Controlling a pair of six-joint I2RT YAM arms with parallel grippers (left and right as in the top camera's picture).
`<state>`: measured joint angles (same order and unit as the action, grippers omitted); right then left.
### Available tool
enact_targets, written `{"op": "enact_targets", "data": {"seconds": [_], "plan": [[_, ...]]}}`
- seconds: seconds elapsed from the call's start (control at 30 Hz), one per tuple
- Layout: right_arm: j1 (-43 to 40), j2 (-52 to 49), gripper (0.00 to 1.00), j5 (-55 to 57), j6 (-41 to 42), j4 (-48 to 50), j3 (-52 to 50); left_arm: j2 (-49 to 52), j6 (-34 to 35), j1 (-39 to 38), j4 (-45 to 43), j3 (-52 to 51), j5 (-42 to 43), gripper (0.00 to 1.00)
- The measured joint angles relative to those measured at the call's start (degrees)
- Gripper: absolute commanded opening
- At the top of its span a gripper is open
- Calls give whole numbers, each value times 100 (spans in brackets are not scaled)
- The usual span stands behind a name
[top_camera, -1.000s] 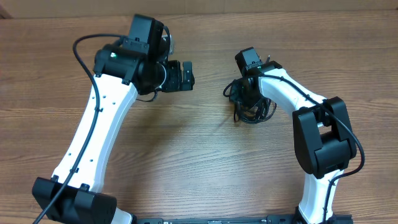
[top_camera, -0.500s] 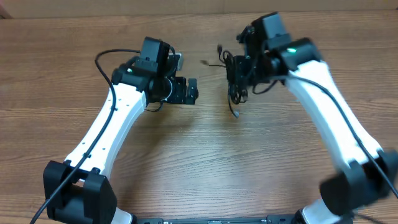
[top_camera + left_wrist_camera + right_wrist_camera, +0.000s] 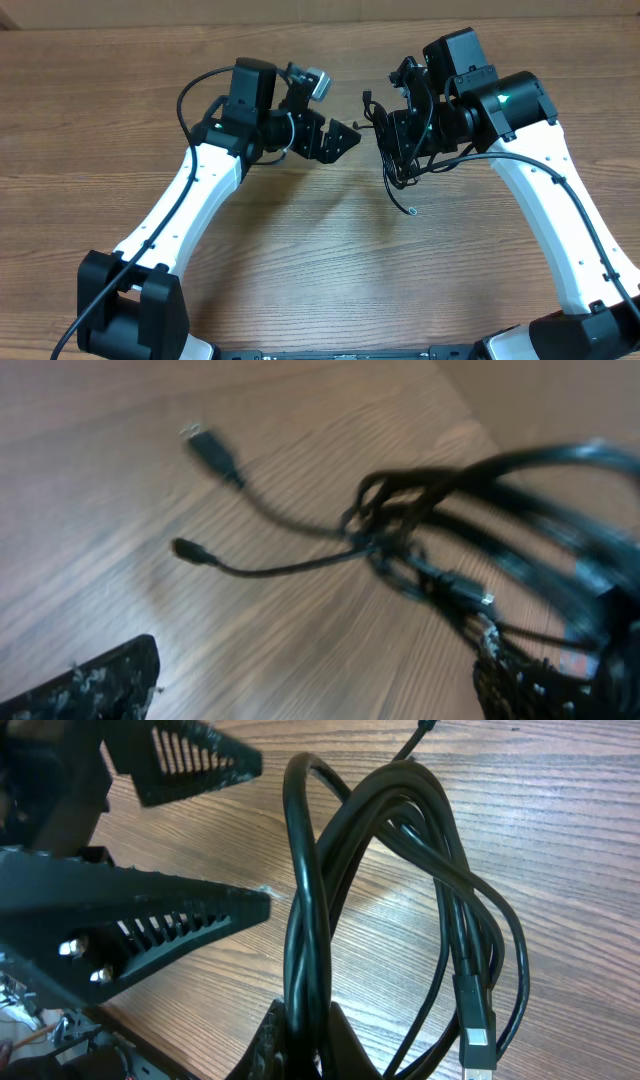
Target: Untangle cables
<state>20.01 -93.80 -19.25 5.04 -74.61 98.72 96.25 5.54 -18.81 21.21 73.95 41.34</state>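
The cables [image 3: 402,165] are a black tangled bundle hanging above the table, with my right gripper [image 3: 405,125] shut on them. One loose end [image 3: 412,210] dangles lowest. In the right wrist view the fingers [image 3: 285,1035] pinch several strands of the looped cables [image 3: 400,850], and a silver-tipped plug [image 3: 478,1038] hangs at the lower right. My left gripper [image 3: 338,140] is open, just left of the bundle, its jaws facing it. In the left wrist view the tangle [image 3: 420,530] is ahead on the right, two plug ends [image 3: 205,445] stick out to the left, and the left gripper [image 3: 315,700] holds nothing.
The wooden table [image 3: 300,260] lies under both arms, and its back edge [image 3: 120,28] runs along the top of the overhead view. The left arm's own thick black wire [image 3: 195,85] loops above its wrist.
My right gripper has raised the bundle off the table. My left gripper, still open, has swung right toward it.
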Motion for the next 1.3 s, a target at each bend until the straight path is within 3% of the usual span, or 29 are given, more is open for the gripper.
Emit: {"op": "enact_targets", "data": {"seconds": [0.6, 1.13, 1.3], "plan": [[-4, 15, 4, 22, -55, -295, 0, 0, 129, -925, -892, -33, -2559, 100], [-7, 44, 4, -35, -181, -260, 0, 50, 1174, -748, -1674, -39, -1749, 100], [-13, 44, 4, -236, -181, -280, 0, 330, 1615, -822, -2404, -48, -1716, 100]]}}
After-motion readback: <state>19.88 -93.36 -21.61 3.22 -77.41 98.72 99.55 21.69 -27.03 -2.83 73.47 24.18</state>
